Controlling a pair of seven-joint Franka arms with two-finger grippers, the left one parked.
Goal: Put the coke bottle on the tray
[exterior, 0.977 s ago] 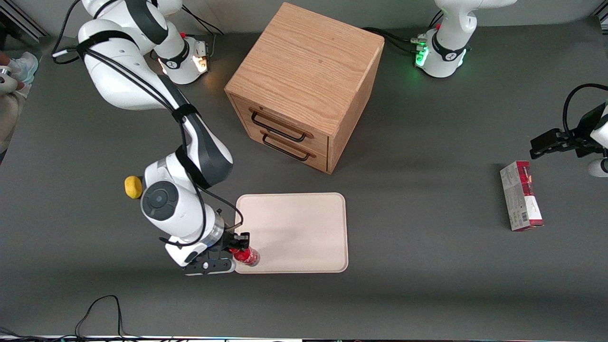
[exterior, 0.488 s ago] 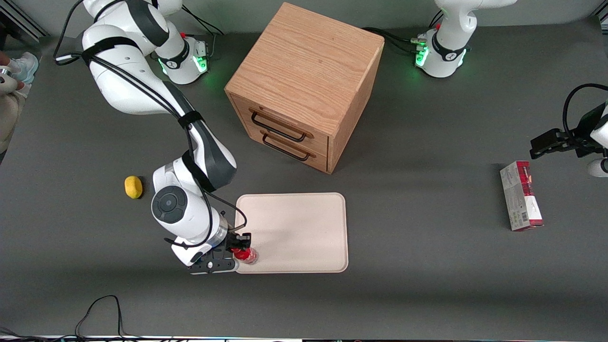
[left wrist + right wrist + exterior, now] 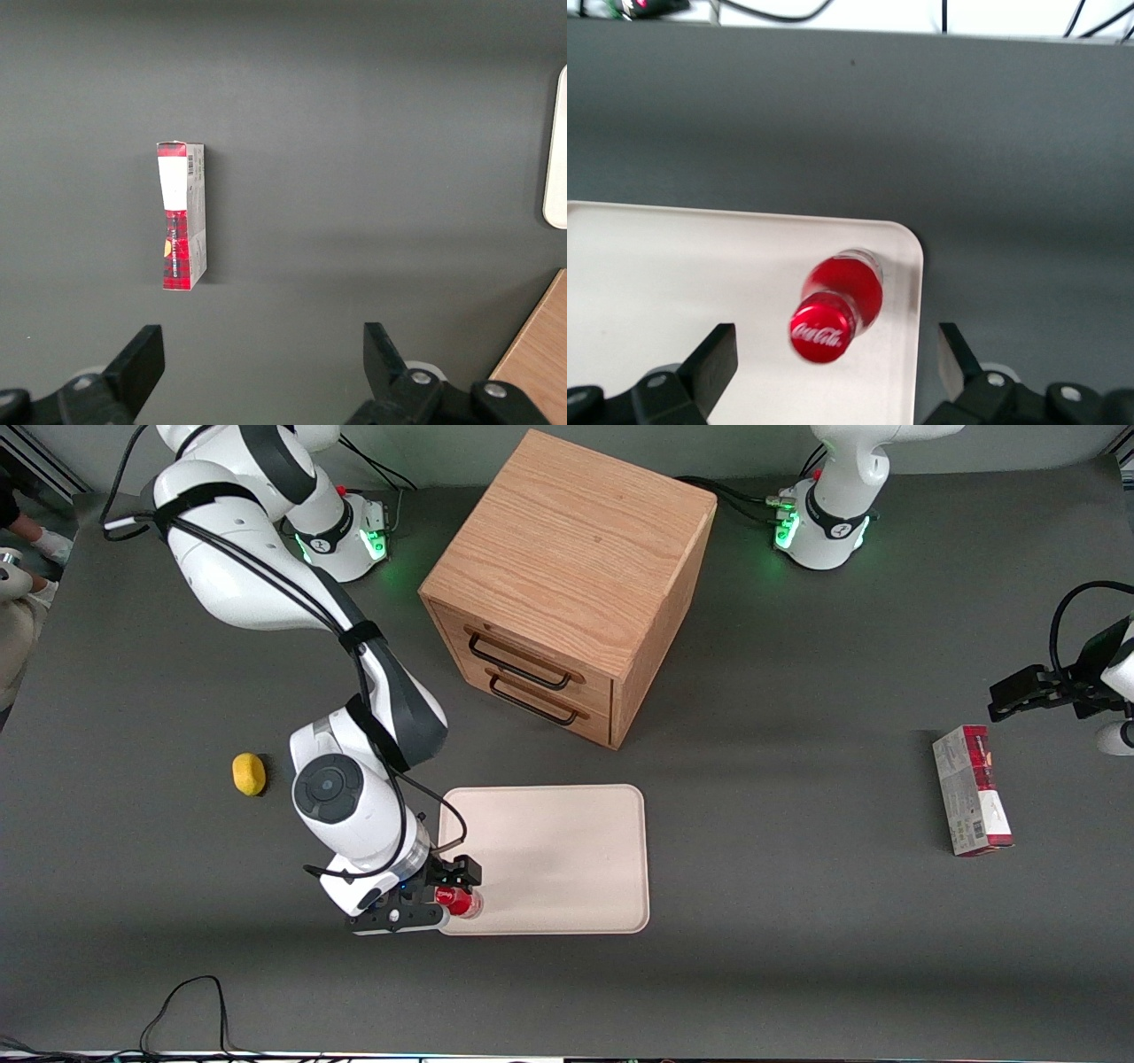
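Observation:
The coke bottle (image 3: 460,901), small and red with a red cap, stands upright on the pale cream-pink tray (image 3: 558,850), in the tray's corner nearest the front camera at the working arm's end. My right gripper (image 3: 450,893) is open just above it, its fingers wide on either side and not touching it. In the right wrist view the bottle's cap (image 3: 819,330) sits between the spread fingers (image 3: 718,356), close to the tray's rounded corner (image 3: 908,243). The gripper (image 3: 835,359) holds nothing.
A wooden two-drawer cabinet (image 3: 567,584) stands farther from the front camera than the tray. A yellow lemon-like object (image 3: 249,773) lies beside the working arm. A red-and-grey carton (image 3: 971,789) lies toward the parked arm's end, and shows in the left wrist view (image 3: 182,215).
The gripper has let go of the bottle and its fingers have spread. The bottle, tilted a second ago, now stands upright on the tray corner. The wrist shifted slightly toward the tray.

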